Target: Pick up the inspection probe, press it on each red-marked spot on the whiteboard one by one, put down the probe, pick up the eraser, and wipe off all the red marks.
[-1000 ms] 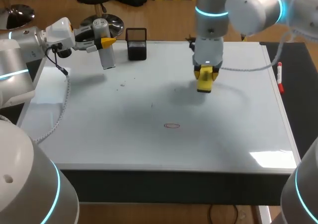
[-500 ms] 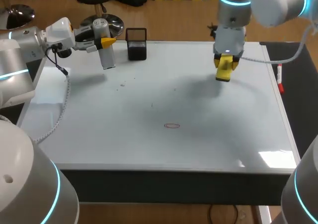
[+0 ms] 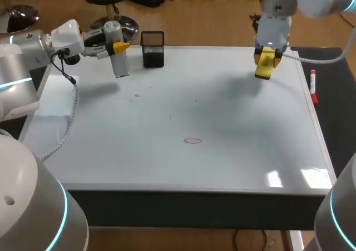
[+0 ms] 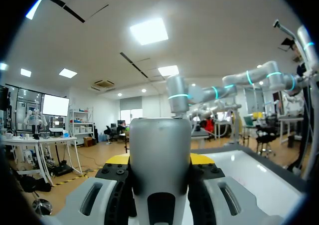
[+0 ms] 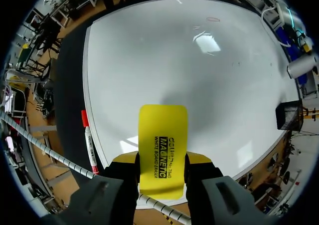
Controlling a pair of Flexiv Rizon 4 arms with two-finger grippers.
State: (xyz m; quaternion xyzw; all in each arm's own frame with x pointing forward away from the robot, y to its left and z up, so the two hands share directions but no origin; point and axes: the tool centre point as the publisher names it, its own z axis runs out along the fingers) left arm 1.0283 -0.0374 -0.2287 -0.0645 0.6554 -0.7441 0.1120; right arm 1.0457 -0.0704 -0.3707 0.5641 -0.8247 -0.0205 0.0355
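The probe (image 3: 118, 59), a silver-grey cylinder, is held upright in the air above the whiteboard's (image 3: 111, 151) back left corner. My left gripper (image 3: 120, 47) is shut on it from the side. In the left wrist view the probe (image 4: 160, 150) fills the gap between the yellow fingertips (image 4: 118, 159). My right gripper (image 3: 266, 59) hangs over the board's back right corner, shut on the yellow eraser (image 3: 265, 67). In the right wrist view the eraser (image 5: 162, 145) juts out ahead of the right gripper (image 5: 162, 157). One red oval mark (image 3: 192, 141) lies near the board's middle front; the red mark (image 5: 213, 19) also shows far ahead of the eraser.
A black mesh holder (image 3: 152, 49) stands at the back edge beside the probe. A red-capped marker (image 3: 314, 87) lies on the dark strip just off the board's right edge, and the marker (image 5: 88, 140) shows beside the eraser. A few faint dark specks (image 3: 137, 95) dot the board.
My right arm has carried the eraser from the board's middle back to its back right corner. The left arm and the probe have not moved.
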